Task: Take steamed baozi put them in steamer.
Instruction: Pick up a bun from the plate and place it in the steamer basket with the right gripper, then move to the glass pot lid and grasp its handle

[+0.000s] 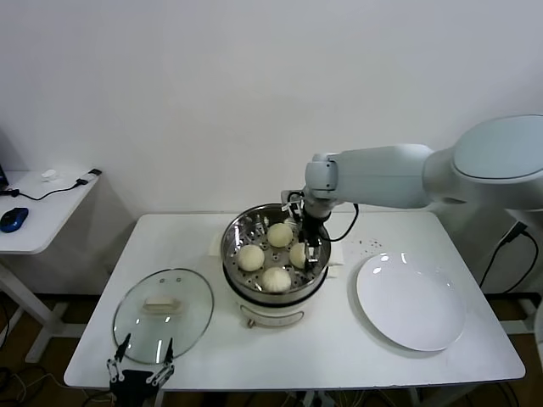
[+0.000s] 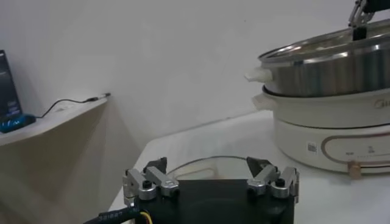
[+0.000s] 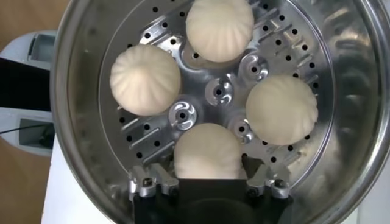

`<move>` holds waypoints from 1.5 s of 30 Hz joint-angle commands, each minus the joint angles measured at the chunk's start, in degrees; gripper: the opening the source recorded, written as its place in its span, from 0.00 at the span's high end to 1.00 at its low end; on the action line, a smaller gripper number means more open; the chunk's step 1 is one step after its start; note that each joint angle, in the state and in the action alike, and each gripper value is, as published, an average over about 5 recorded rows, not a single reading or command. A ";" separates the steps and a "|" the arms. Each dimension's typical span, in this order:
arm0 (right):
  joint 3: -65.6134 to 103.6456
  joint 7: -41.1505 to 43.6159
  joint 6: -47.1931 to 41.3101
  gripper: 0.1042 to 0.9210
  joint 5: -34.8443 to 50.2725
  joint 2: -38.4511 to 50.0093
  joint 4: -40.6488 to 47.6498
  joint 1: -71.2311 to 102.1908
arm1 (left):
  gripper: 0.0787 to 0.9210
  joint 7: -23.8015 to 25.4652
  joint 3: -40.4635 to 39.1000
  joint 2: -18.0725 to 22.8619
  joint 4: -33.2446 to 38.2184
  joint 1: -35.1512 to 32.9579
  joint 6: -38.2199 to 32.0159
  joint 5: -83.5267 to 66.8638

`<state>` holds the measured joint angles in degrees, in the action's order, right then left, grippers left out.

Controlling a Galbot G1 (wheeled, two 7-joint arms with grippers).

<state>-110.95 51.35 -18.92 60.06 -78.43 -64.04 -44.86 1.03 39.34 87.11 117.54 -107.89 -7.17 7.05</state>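
Observation:
The steel steamer [image 1: 232,240] stands mid-table on its white cooker base. It holds all four cream-white baozi: three loose ones [image 1: 281,234] [image 1: 250,256] [image 1: 276,278] and a fourth [image 1: 298,254] on the side toward my right arm. My right gripper [image 1: 305,252] reaches down into the basket and is opening around that fourth baozi [image 3: 207,149], which rests on the perforated floor [image 3: 183,114]. In the right wrist view the gripper [image 3: 208,169] has a finger [image 3: 166,173] at each side of the bun. My left gripper [image 1: 140,370] hangs open and empty at the table's front left edge.
The glass lid [image 1: 161,315] with its white handle lies flat at the front left, just beyond my left gripper [image 2: 207,165]. The bare white plate [image 1: 411,303] lies to the steamer's right. A side table with a cable and mouse [image 1: 13,218] stands far left.

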 commanded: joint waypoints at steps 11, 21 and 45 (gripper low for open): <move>5.80 0.52 4.69 0.12 -0.72 16.72 -7.09 -9.00 | 0.12 0.12 0.21 0.03 0.13 0.89 0.57 1.26; 15.31 -22.31 23.89 0.12 0.10 42.66 -20.53 -1.67 | 0.12 0.19 1.34 1.11 0.84 2.55 1.32 0.90; 132.65 -34.36 28.16 0.12 -13.11 44.86 -32.16 111.36 | 0.12 1.75 4.83 2.13 3.15 3.92 2.02 15.11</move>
<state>-34.66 21.16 7.33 52.79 -28.39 -90.95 14.87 2.51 42.72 89.30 119.76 -104.03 -5.15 12.44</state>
